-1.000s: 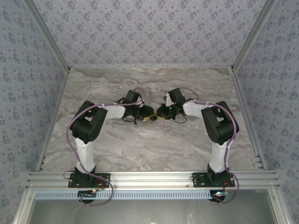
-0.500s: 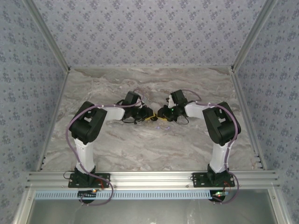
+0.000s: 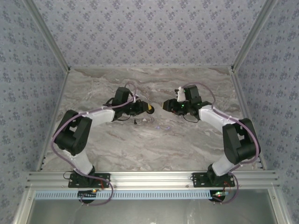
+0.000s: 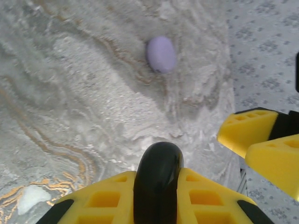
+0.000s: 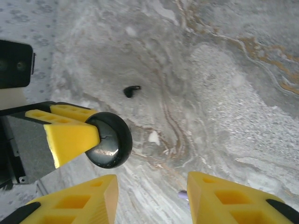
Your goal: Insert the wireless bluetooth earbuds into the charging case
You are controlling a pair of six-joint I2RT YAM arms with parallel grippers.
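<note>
A black round charging case is clamped edge-on between the yellow fingers of my left gripper, which holds it above the marble table. From the right wrist the same case hangs at the left, in the left gripper's fingers. My right gripper stands open and empty, a short way from the case. In the top view the left gripper and right gripper face each other across a small gap. A black earbud lies on the table. A pale lilac earbud lies further off.
A small white speck lies between the black earbud and a lilac bit half hidden by my right finger. Wallpapered walls enclose the marble table on three sides. The aluminium rail runs along the near edge.
Both grippers met at the case in the middle; now the right jaws have opened and drawn back to the right. The left gripper keeps the case, and both arms have reached further from their bases.
</note>
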